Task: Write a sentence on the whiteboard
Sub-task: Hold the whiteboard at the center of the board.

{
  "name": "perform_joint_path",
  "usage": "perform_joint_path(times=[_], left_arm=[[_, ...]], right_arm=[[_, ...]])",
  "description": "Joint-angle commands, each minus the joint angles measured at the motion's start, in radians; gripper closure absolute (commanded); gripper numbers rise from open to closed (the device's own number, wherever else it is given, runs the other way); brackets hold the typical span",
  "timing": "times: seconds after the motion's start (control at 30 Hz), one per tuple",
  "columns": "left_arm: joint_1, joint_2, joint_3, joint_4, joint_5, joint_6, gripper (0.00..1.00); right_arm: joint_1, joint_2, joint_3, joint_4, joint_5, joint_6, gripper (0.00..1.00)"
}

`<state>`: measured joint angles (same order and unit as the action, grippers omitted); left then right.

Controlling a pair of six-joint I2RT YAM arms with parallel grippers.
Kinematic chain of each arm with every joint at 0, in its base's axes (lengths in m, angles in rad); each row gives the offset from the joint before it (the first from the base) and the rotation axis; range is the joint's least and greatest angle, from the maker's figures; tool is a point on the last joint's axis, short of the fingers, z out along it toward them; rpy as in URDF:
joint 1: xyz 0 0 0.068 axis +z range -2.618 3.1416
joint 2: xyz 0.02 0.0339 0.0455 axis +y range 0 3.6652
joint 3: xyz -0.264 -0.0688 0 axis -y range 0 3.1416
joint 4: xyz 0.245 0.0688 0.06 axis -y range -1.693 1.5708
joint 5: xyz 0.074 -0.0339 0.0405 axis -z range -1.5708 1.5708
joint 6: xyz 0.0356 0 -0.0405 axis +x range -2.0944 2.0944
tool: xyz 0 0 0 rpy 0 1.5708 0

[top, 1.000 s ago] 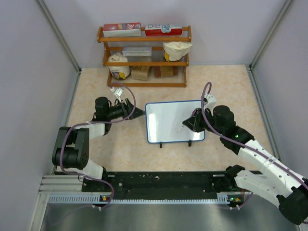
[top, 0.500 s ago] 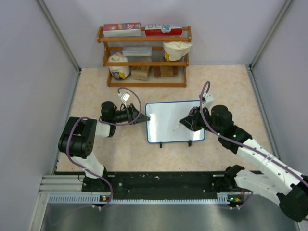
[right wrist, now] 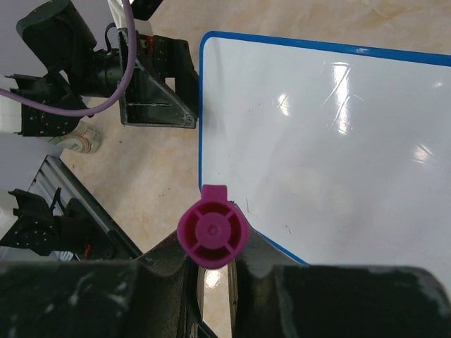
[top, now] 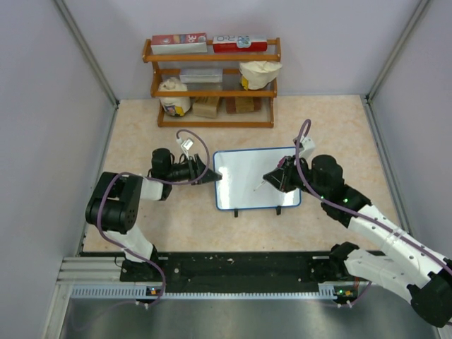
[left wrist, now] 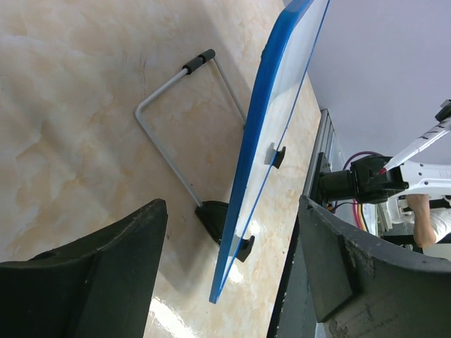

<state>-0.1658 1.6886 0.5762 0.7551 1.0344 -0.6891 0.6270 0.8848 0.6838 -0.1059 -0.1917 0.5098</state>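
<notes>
Top external showed the whiteboard [top: 244, 176] standing mid-table, propped on its feet, long axis running left to right across the robot's front. The right gripper [top: 277, 179] hung over the board's right half, clamped on a marker [right wrist: 211, 234]. The marker's magenta end faced the right wrist camera and its shaft slanted down and leftward toward the white face. Whether the tip touched the surface could not be told, and no legible writing showed there.

The left gripper [top: 210, 176] sat at the board's left short edge. In the left wrist view its fingers [left wrist: 99, 282] stood apart with the blue frame rising between them, apparently clear of both, and the wire stand [left wrist: 169, 134] showed behind the board.

The writing surface lay directly below and left of the marker, so the right arm was the one placed to write. A line would probably run along the long axis, and the left arm seemed placed to brace the edge.
</notes>
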Motion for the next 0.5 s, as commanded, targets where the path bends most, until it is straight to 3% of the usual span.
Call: perform_joint_path(times=[0.0, 0.47], left_arm=[[-0.003, 0.011, 0.028, 0.053, 0.026, 0.005, 0.22], [-0.003, 0.037, 0.034, 0.052, 0.030, 0.011, 0.32]], right_arm=[[0.016, -0.017, 0.025, 0.051, 0.003, 0.006, 1.00], [0.016, -0.017, 0.019, 0.067, -0.003, 0.001, 1.00]])
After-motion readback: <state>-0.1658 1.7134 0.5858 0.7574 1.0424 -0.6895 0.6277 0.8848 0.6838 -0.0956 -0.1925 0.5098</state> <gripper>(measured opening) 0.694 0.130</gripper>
